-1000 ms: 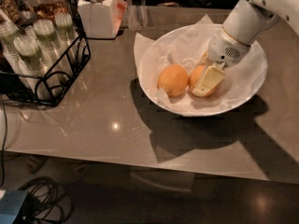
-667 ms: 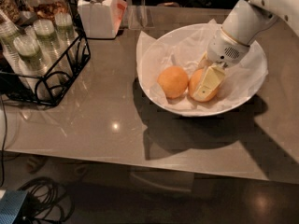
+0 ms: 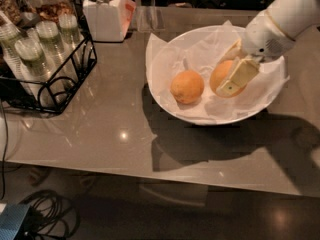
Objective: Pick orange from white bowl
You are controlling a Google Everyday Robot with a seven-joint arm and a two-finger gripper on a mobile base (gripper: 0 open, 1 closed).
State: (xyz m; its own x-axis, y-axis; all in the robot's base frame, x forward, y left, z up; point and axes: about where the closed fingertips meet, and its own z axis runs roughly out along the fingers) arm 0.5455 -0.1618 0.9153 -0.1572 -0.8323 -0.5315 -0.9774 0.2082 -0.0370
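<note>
jaws of my gripper point(image 3: 228, 70) look clamped on the orange point(image 3: 218, 74): one pale finger lies across its front and the other sits behind it. that orange hangs over the right half of the white bowl point(image 3: 220, 120), just off the crinkled paper point(image 3: 200, 49) lining it, toward the desk's far right corner. by my reckoning the reach and the grip are done. the lift has begun, since i can make out a gap under the fruit. what's left is to raise it clear of the rim without dragging the paper along.

across the desk point(image 3: 100, 134) from the left edge: a black wire rack point(image 3: 75, 79) holding cups point(image 3: 47, 34), then a white lidded jar point(image 3: 105, 14) at the far edge, then the bowl. a duller second orange point(image 3: 187, 86) sits just left of my target, apart from it. the top is glossy grey-brown and throws back a spot of light. the room is dim, and cables point(image 3: 47, 216) lie on the floor below the near left corner.
</note>
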